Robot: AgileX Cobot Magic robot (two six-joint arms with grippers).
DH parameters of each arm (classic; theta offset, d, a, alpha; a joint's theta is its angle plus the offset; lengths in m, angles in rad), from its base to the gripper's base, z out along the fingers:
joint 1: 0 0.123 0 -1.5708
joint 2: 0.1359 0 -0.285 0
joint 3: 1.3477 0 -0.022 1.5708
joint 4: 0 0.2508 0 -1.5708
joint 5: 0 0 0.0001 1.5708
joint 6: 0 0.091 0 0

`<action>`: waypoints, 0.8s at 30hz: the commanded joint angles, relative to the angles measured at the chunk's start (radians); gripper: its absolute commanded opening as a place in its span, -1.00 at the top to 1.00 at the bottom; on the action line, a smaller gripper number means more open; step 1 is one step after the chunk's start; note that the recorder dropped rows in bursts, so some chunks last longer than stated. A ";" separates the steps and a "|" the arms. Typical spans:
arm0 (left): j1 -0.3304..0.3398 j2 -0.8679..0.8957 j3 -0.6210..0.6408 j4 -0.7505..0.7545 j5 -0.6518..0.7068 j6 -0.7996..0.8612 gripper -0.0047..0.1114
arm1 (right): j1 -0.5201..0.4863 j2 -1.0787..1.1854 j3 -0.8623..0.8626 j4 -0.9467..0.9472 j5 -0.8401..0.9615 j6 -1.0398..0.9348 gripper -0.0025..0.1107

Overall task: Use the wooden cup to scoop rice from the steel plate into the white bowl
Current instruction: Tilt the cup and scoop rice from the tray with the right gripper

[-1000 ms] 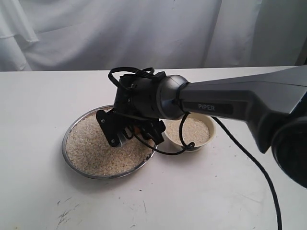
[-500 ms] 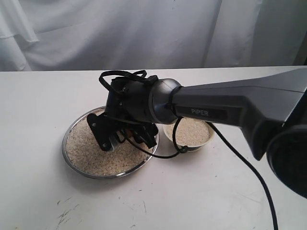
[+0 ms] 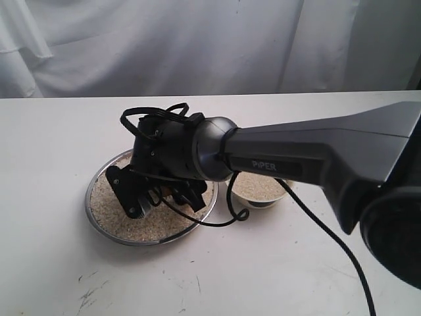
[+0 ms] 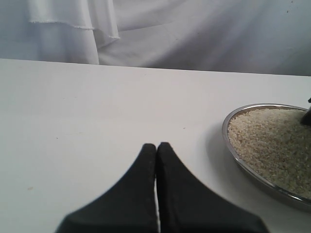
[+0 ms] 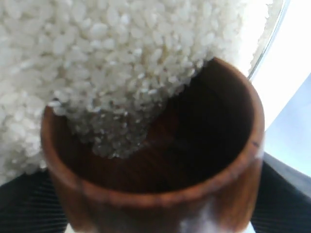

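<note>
The right gripper [image 3: 141, 197] is squeezing the small reddish-brown wooden cup [image 5: 160, 194] between its jaws and scooping little off-white rice grains [image 5: 121, 58] from the wide shiny steel plate [image 3: 115, 236], while the small cream-white bowl [image 3: 263, 201] near those jaws is already holding some, this cupful is waiting to be tipped in, and the left gripper [image 4: 156, 145] is sitting with jaws together.

Three views, rice [image 3: 102, 207] in each
</note>
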 commanded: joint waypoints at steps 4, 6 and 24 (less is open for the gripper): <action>0.002 -0.004 0.005 -0.001 -0.007 -0.001 0.92 | 0.012 -0.001 -0.005 0.023 -0.071 0.032 0.96; 0.002 -0.004 0.005 -0.001 -0.007 -0.001 0.92 | 0.014 -0.001 -0.005 0.023 -0.091 0.058 0.96; 0.002 -0.004 0.005 -0.001 -0.007 -0.001 0.92 | 0.014 0.019 -0.006 0.047 -0.247 0.375 0.96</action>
